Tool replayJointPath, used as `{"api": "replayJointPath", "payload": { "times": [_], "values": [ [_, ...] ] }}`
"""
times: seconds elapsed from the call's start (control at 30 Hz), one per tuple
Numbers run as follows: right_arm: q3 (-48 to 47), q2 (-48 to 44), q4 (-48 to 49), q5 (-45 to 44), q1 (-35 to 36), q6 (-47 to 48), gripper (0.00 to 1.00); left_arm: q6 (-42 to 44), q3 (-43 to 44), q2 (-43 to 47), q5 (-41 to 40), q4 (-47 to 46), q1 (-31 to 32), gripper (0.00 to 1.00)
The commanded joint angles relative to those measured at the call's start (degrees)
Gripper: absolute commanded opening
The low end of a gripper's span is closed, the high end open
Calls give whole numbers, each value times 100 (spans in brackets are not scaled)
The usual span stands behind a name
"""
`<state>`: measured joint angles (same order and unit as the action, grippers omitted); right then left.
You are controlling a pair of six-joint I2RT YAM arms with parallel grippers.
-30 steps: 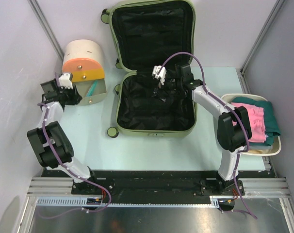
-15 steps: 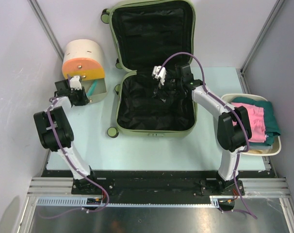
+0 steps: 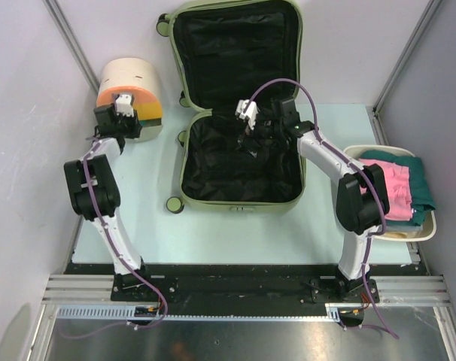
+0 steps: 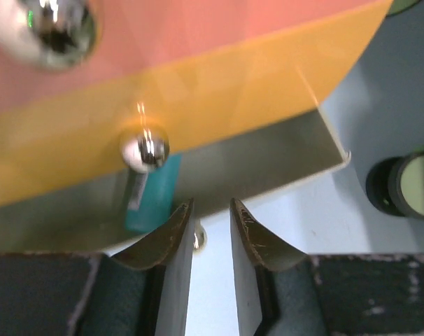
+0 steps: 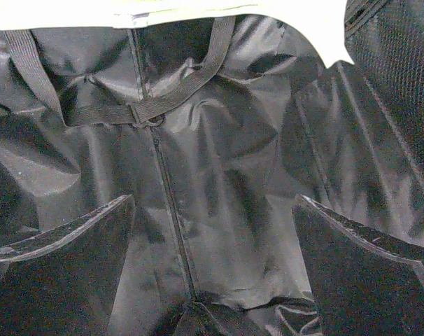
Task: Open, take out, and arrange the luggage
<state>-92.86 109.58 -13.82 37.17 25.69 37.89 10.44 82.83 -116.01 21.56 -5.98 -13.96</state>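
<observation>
The luggage [image 3: 239,204] lies open in the middle of the table, its lid [image 3: 235,45] folded back and the black lining bare. My right gripper [image 3: 248,139] hangs over the far part of the lower half. In the right wrist view it [image 5: 213,199] is wide open and empty above the lining [image 5: 226,140] and its zip. My left gripper [image 3: 126,128] is at the front of the cream-and-orange drum container [image 3: 130,75]. In the left wrist view its jaws [image 4: 210,203] stand a narrow gap apart, empty, just below the drawer [image 4: 268,161].
A teal item [image 4: 152,192] lies in the drum's drawer under a metal knob [image 4: 145,150]. A green suitcase wheel [image 4: 415,192] is just right of the drawer. A white basin [image 3: 431,226] with green and pink clothes [image 3: 397,188] stands at the right edge.
My left arm swung right and away from me, from the drum's left side to its front. The drawer now sticks out less. My right arm has barely moved.
</observation>
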Motion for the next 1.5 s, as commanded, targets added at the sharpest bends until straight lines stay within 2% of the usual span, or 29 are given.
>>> {"api": "replayJointPath", "payload": {
  "times": [0.0,0.2,0.3,0.6,0.7,0.83,0.97,1.07,1.47],
  "values": [
    [-461,142,-164,-60,-29,-1,100,291,515,-405,-135,-703,103,32],
    [-742,283,-375,-78,-91,78,99,1003,779,-791,6,-949,174,31],
    [-795,336,-419,-78,-108,69,100,1188,726,-714,85,-1054,165,31],
    [-646,283,-253,27,-117,-89,100,2032,-538,665,603,-1213,165,31],
    [-514,222,-130,71,-117,-168,100,2383,-1065,982,534,-1213,121,31],
    [-409,169,-77,106,-108,-177,100,2577,-1234,1106,524,-1073,60,30],
    [-365,125,-68,63,-126,-185,100,2928,-997,862,595,-441,95,28],
    [-338,90,-76,36,-144,-194,100,3403,-628,511,358,158,147,26],
    [-391,134,-182,-69,-135,-212,100,3790,857,-895,-284,141,341,27]
  ]
}}
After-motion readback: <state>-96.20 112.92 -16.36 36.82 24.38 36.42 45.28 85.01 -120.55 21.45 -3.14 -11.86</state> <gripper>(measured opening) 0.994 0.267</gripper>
